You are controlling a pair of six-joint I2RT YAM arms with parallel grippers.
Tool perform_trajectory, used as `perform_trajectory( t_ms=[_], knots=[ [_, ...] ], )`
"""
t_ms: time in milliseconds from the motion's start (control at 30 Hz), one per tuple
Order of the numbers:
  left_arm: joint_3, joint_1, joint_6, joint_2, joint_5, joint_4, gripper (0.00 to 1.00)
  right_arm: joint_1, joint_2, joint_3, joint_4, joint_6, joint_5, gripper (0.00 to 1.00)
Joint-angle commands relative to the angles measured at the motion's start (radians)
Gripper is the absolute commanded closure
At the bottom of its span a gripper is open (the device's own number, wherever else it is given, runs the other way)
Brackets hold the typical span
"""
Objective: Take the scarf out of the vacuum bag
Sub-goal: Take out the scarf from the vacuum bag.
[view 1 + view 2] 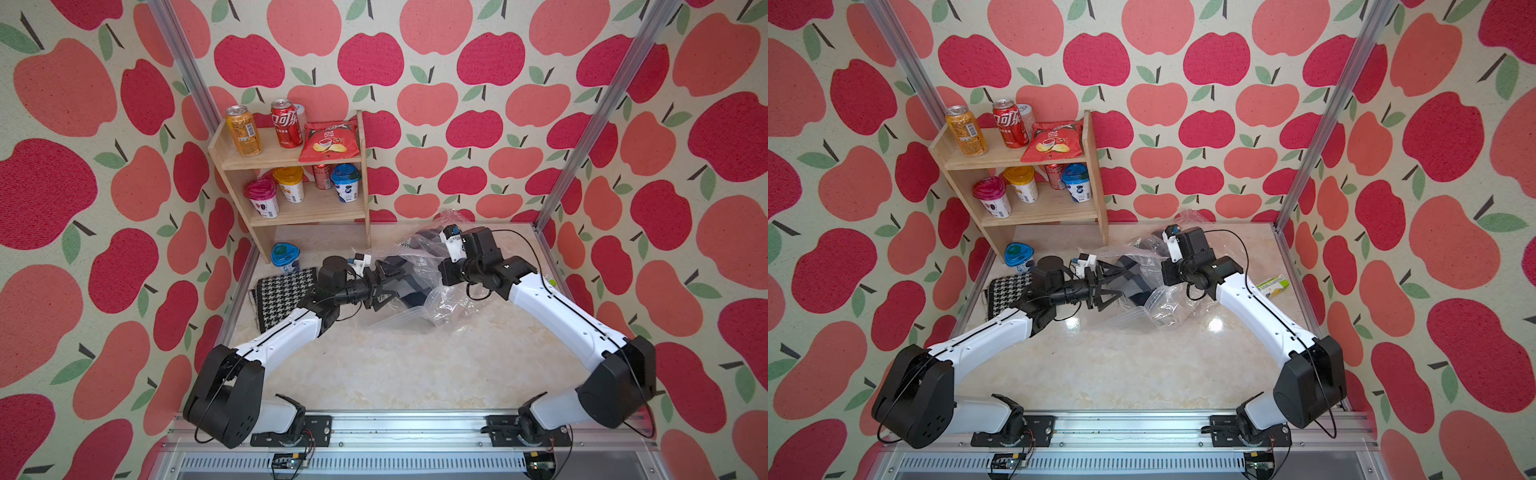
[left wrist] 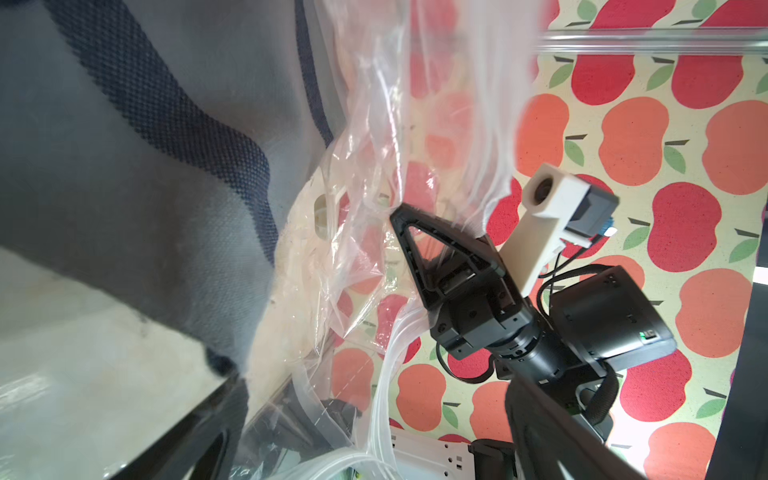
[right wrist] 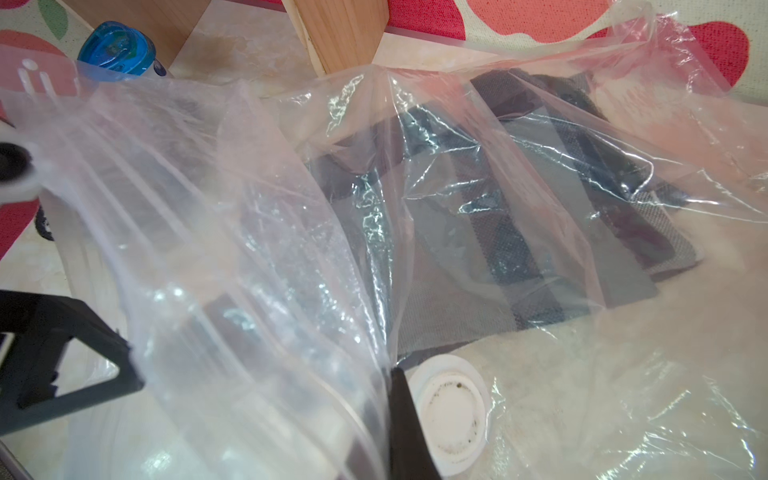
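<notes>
Nearest, the bare marble-patterned tabletop [image 1: 374, 374] is seen between the two arms. Just beyond it, the vacuum bag [image 1: 440, 305] is spread, crumpled, across the middle of the table, its zip edge turned toward the near left. The left gripper [image 1: 385, 286] is held at that edge with its jaws spread wide, pinching nothing. The scarf [image 1: 1136, 284] (grey, crossed by dark navy bands) is found inside the bag, seen through the plastic in the right wrist view. Its near-left end is placed just at the open jaws; whether that end is past the bag's mouth cannot be told. The right gripper [image 2: 399, 220] is set on the right part of the bag, its jaws pressed together on a raised fold of the plastic, just beside the round white valve cap [image 3: 453, 415]. To the left, a houndstooth cloth [image 1: 282, 299] is laid flat on the table, partly covered by the left arm. A small yellow-green box [image 1: 1273, 286] is seen at the right edge. Farther back, a blue-lidded cup [image 1: 285, 257] is stood by the foot of a wooden shelf [image 1: 320, 208] at the far left, on which cans, lidded cups and a red crisp packet [image 1: 330, 141] are kept.
</notes>
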Motion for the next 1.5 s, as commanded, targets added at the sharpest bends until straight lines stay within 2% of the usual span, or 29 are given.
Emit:
perform_trajectory(
  t_ms=[0, 133, 367, 467, 600, 800, 1000, 1133, 1300, 1467],
  knots=[
    [-0.019, 0.047, 0.096, -0.002, 0.010, -0.160, 0.00, -0.003, -0.048, -0.041, -0.012, -0.055, -0.015, 0.97],
    [-0.017, 0.077, 0.117, 0.052, 0.073, -0.150, 0.00, 0.054, -0.058, -0.061, 0.038, -0.099, -0.095, 0.89],
    [0.043, 0.067, 0.214, 0.100, 0.105, -0.238, 0.02, 0.136, 0.059, 0.041, 0.039, -0.088, -0.162, 0.89],
    [0.041, 0.069, 0.228, 0.105, 0.090, -0.273, 0.02, 0.162, 0.093, 0.065, 0.048, -0.077, -0.150, 0.90],
    [0.034, 0.072, 0.221, 0.146, 0.072, -0.233, 0.02, 0.175, 0.104, 0.069, 0.058, -0.073, -0.137, 0.92],
    [0.044, 0.074, 0.166, 0.296, 0.064, -0.083, 0.06, 0.176, 0.076, 0.042, 0.049, -0.082, -0.133, 0.93],
    [0.073, 0.076, 0.123, 0.402, 0.025, 0.021, 0.10, 0.178, 0.052, 0.008, 0.049, -0.094, -0.175, 0.93],
    [0.088, 0.078, 0.153, 0.377, -0.026, -0.040, 0.11, 0.185, 0.058, 0.008, 0.042, -0.094, -0.180, 0.93],
    [0.035, 0.111, 0.169, 0.290, -0.115, -0.080, 0.10, 0.185, 0.065, 0.007, 0.048, -0.091, -0.180, 0.93],
    [0.031, 0.153, 0.176, 0.293, -0.124, -0.075, 0.10, 0.185, 0.076, 0.016, 0.053, -0.090, -0.188, 0.93]
  ],
)
